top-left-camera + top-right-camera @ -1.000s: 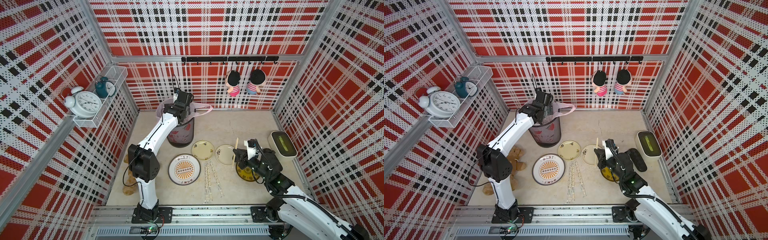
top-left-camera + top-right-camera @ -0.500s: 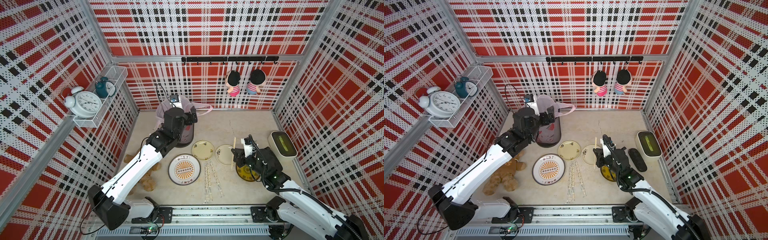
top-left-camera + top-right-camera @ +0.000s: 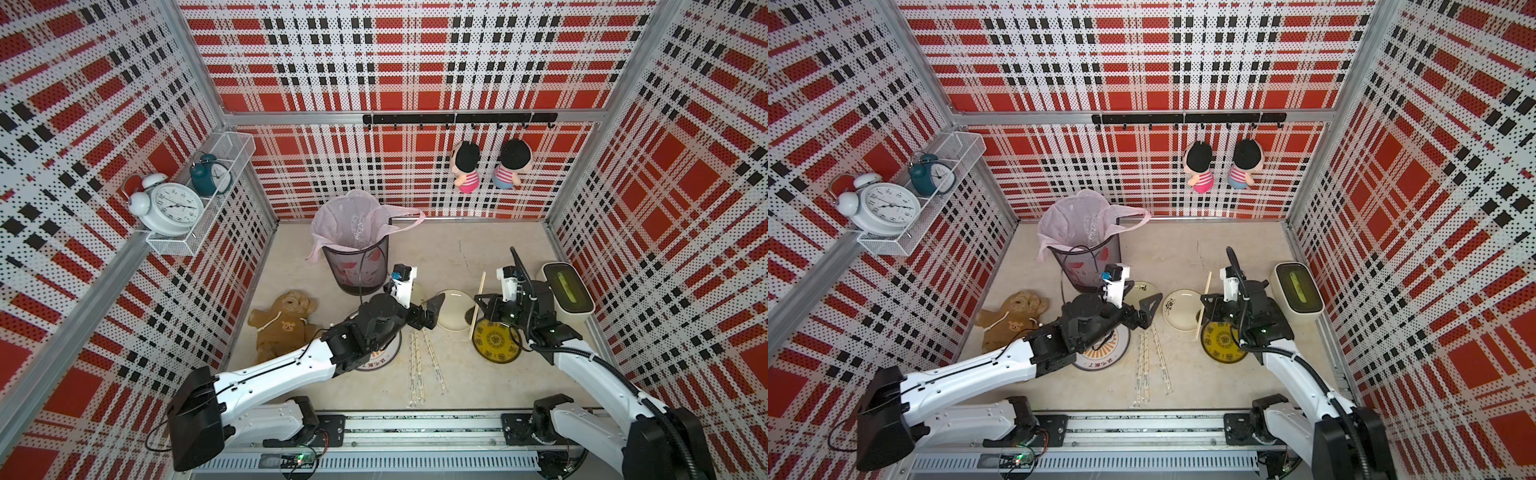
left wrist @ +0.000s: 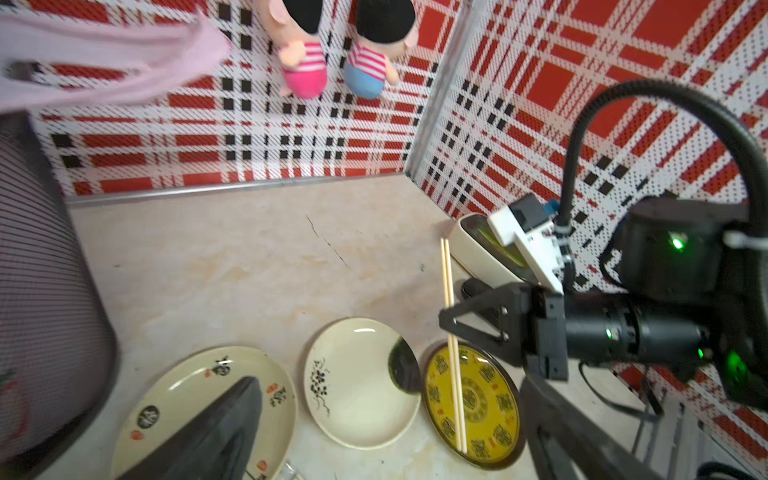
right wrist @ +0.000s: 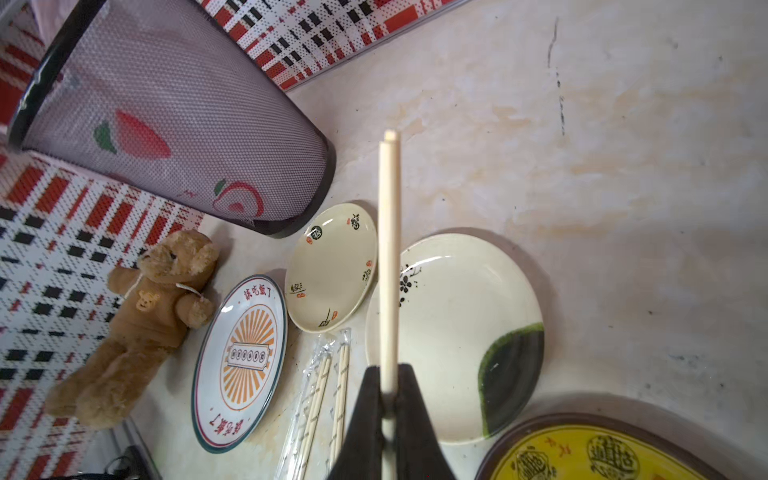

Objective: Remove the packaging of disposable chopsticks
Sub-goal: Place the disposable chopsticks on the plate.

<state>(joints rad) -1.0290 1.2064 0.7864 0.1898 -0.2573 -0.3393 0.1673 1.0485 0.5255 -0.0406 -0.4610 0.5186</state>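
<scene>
Disposable chopsticks [image 5: 389, 249], unwrapped, sit clamped in your right end effector [image 5: 389, 374] over the yellow plate [image 3: 496, 347]; lay them down, then aim the wide-open, empty left end effector [image 3: 426, 311] at the packaging [image 3: 415, 370] near that plate.

Beige tabletop [image 3: 457, 249] with four plates [image 3: 455, 311], bin [image 3: 357, 270], teddy [image 3: 282, 322], wrapped chopsticks [image 3: 415, 370].

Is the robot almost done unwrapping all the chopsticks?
Not yet. One bare pair is pinched in the right end effector, by the yellow plate. A clear wrapper seems to lie in the bin. Several wrapped pairs are left; the open left end effector hovers near them.
</scene>
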